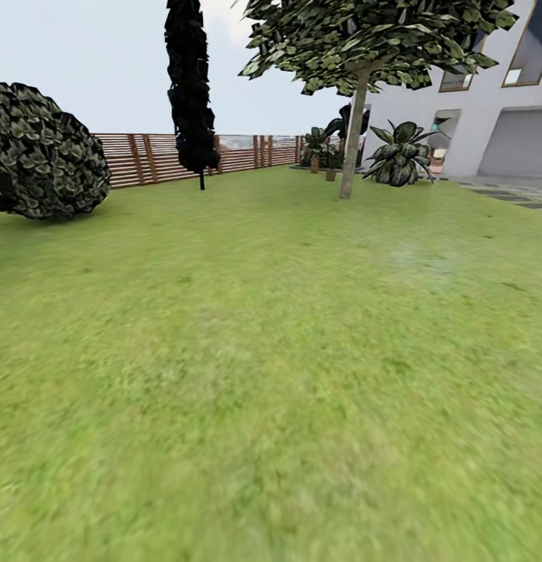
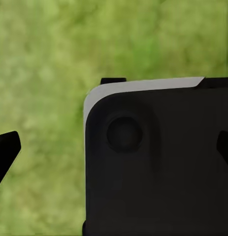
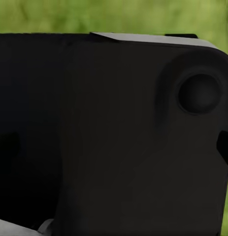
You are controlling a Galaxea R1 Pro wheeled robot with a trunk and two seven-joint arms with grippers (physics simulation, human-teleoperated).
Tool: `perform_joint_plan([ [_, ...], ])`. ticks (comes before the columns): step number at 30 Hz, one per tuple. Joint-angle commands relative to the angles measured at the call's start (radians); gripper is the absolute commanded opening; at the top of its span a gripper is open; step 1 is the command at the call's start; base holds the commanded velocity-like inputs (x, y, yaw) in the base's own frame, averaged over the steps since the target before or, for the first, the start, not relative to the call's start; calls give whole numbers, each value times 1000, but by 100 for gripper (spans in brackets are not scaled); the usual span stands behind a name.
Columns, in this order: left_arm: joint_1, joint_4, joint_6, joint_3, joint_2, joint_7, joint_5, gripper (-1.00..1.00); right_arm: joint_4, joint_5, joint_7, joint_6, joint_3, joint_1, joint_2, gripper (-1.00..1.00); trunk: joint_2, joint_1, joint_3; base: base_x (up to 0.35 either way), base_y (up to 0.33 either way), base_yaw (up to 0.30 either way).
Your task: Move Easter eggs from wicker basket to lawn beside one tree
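Lawn [image 1: 271,375] spreads beneath me. My left gripper [image 2: 114,152] jaws stand wide apart, holding nothing; right jaw state: cannot tell. Farther off stands the tree [image 1: 351,148], fence [image 1: 158,158] behind. No readable writing.

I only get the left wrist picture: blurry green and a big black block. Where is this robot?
Observer: The head view shows a wide lawn with a tall tree ahead.
Operator: What's behind it?
Observer: A brown slatted fence, and a pale house at the right.
Operator: And the other arm's camera?
Observer: It looks at a black robot panel with grass past its edge.
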Motion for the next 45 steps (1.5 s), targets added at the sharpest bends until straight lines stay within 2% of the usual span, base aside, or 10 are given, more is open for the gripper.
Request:
perform_joint_plan([
  [1, 0, 1, -3, 0, 0, 1, -1, 100, -1, -1, 1, -2, 1, 0, 0, 100, 0, 1, -1, 329, 0, -71],
  [29, 0, 1, -3, 0, 0, 1, -1, 100, 2, -4, 0, 3, -6, 0, -1, 100, 0, 1, -1, 329, 0, -7],
  [45, 0, 1, -4, 0, 0, 1, -2, 100, 3, -4, 1, 1, -8, 0, -3, 100, 0, 1, -1, 329, 0, -88],
])
